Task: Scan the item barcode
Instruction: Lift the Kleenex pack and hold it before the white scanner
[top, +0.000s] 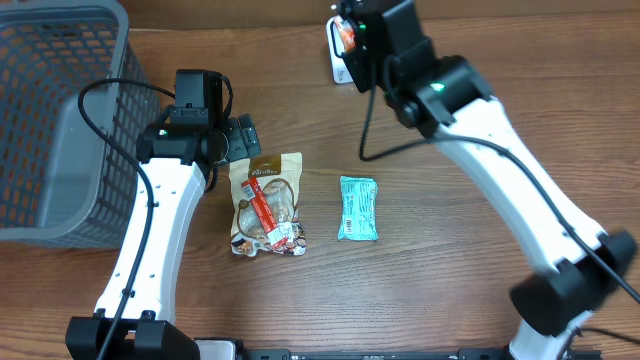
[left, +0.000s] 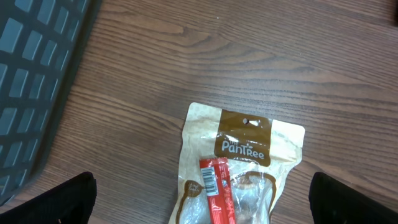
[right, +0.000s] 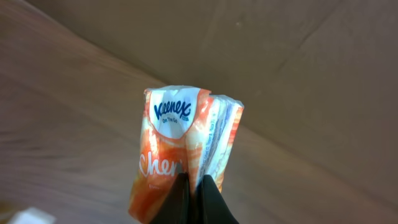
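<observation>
My right gripper (right: 194, 200) is shut on an orange and white Kleenex tissue pack (right: 180, 143), pinching its lower edge so the pack stands up in front of the fingers. In the overhead view that gripper (top: 350, 38) is at the far edge of the table, with the pack (top: 343, 40) mostly hidden under the arm. My left gripper (left: 205, 202) hangs open above a brown snack pouch (left: 249, 146). Its two black fingertips (left: 71, 199) stand wide on either side of the pouch without touching it. A barcode (left: 210, 180) shows on the red stick inside the pouch.
A grey mesh basket (top: 60, 120) fills the far left. The brown pouch (top: 266, 205) and a teal packet (top: 358, 208) lie side by side mid-table. A white shape (top: 338, 68) shows just under the right gripper; I cannot tell what it is.
</observation>
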